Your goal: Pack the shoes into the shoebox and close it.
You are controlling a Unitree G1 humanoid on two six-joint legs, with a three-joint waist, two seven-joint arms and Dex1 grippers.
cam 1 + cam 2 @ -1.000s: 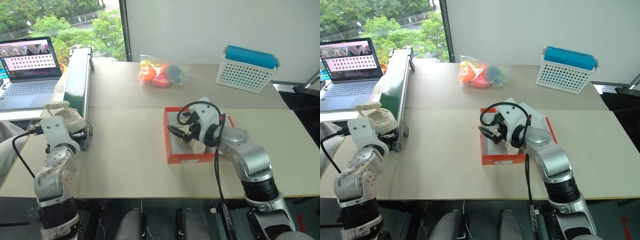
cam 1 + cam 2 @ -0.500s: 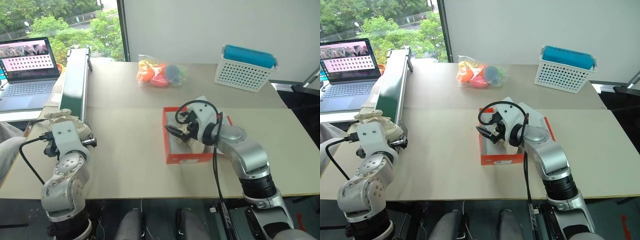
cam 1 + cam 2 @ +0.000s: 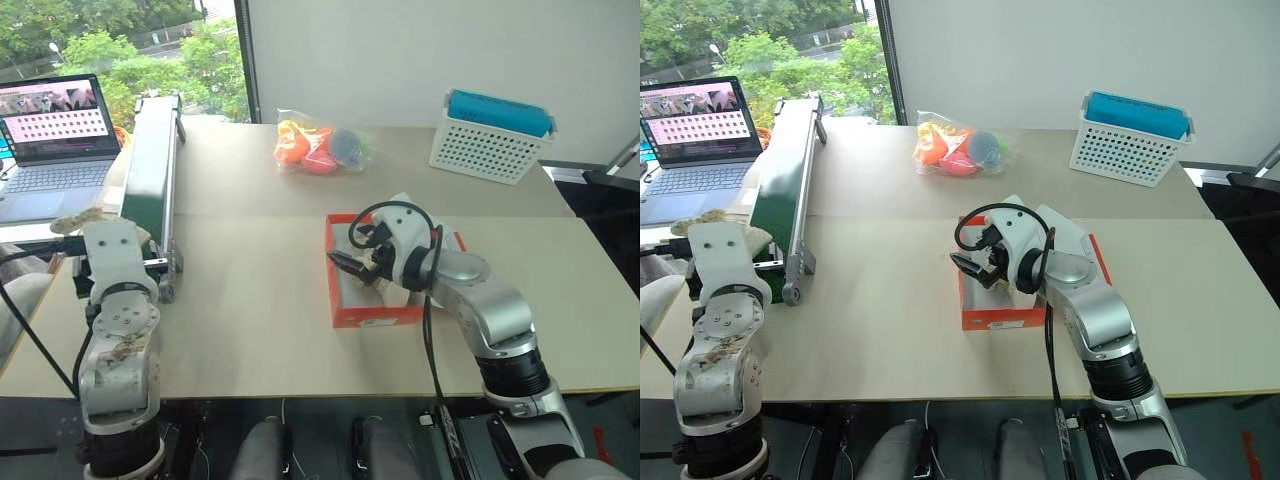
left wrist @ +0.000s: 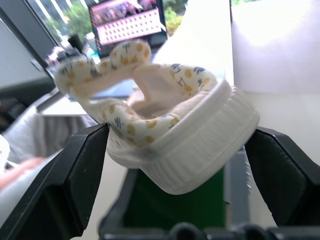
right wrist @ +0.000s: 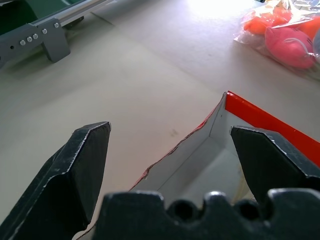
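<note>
One cream shoe [image 4: 165,115] with a patterned lining sits between my left gripper's [image 4: 177,132] black fingers, which press on its two sides. It is held above the table's left edge, beside the green rail; from the head camera the shoe [image 3: 72,218] peeks out over the hand. The orange-red shoebox [image 3: 380,316] lies open at mid-table, white inside, its lid [image 3: 1065,228] up behind my right hand. My right gripper [image 3: 350,255] hovers over the box's left end, jaws wide apart with nothing between them [image 5: 170,130]. My hand hides most of the box's inside.
A long green rail [image 3: 150,170] runs along the table's left side, with a laptop [image 3: 55,140] beyond it. A bag of colourful balls [image 3: 320,148] lies at the back centre. A white perforated basket [image 3: 490,140] with a blue object stands at the back right.
My left hand has risen a little and rolled, carrying the shoe up and away from the rail's near end. The right arm has stayed where it was.
</note>
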